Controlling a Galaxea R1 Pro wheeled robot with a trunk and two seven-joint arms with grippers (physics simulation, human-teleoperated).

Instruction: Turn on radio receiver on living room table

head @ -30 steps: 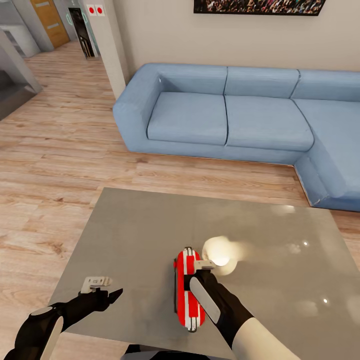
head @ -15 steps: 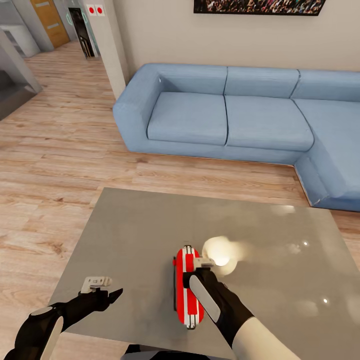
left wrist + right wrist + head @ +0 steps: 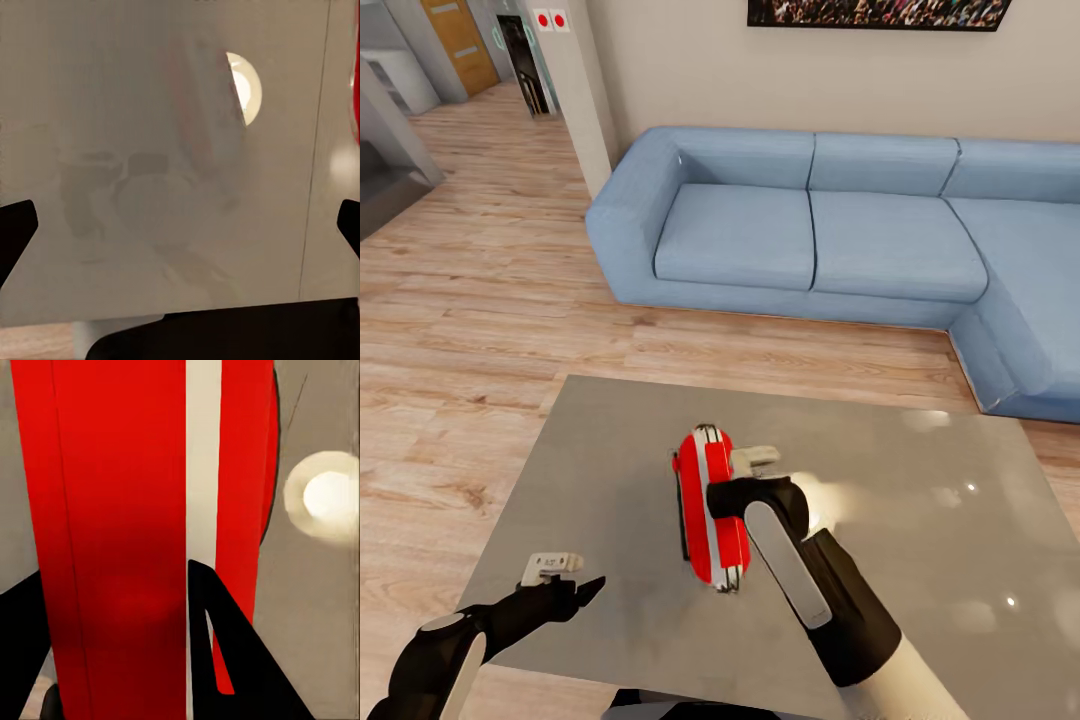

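Observation:
The red radio receiver (image 3: 710,505), with white stripes on its narrow edge, stands on edge near the middle of the glossy grey table (image 3: 610,450). Its thin dark wire handle shows on its left side. My right gripper (image 3: 745,478) is on the radio's right side, its fingers closed around the body. In the right wrist view the red, white-striped edge (image 3: 127,510) runs between my two dark fingers (image 3: 225,652). The dial is hidden. My left gripper (image 3: 568,577) hovers open over the table's near left corner, well apart from the radio, and a red sliver of the radio (image 3: 356,97) shows beyond it.
A blue L-shaped sofa (image 3: 810,230) lines the far wall and the right side, under a framed crowd picture (image 3: 875,12). Light wood floor (image 3: 480,300) lies between sofa and table. A bright lamp reflection (image 3: 828,497) glares on the tabletop by my right gripper.
My right gripper has moved away from me and to the left, and the radio has gone with it toward the table's middle. The left arm has stayed still.

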